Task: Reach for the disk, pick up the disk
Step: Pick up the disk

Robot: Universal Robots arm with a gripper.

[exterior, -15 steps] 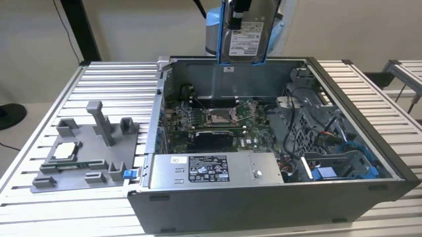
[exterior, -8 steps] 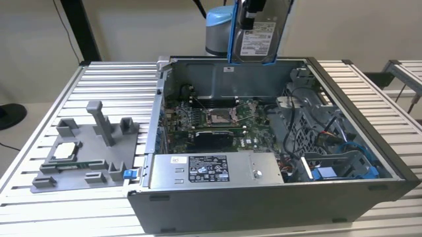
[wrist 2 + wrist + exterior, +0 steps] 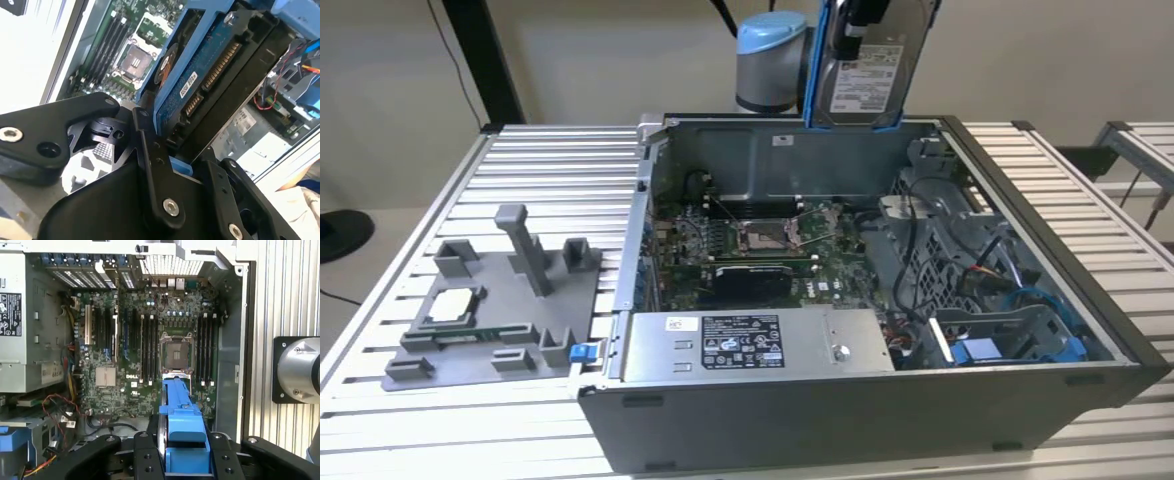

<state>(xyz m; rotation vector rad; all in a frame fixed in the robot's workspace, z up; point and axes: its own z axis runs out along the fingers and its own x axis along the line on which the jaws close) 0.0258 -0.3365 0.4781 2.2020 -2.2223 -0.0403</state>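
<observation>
A slatted metal worktable point(image 3: 520, 150) carries an open computer case point(image 3: 854, 400), its side panel off so the motherboard point(image 3: 150, 340) lies exposed, and a grey plastic fixture tray point(image 3: 494, 320) sits on the slats toward the exterior view's left. The disk point(image 3: 867, 75) is already out of the case: in the exterior view it hangs on edge above the case's far wall, white label facing the camera and blue rails running down its sides. The gripper point(image 3: 172, 150) has its jaws closed on the disk, the black fingers point(image 3: 150, 165) pressing against the two broad faces near one end, which judging by the hold keeps the drive from swinging and leaves its connector edge free. In the second wrist view the blue circuit-board face and connector pins reach away from between the jaws. In the first wrist view the blue rail juts out ahead of the jaws, with the motherboard well beyond it.
</observation>
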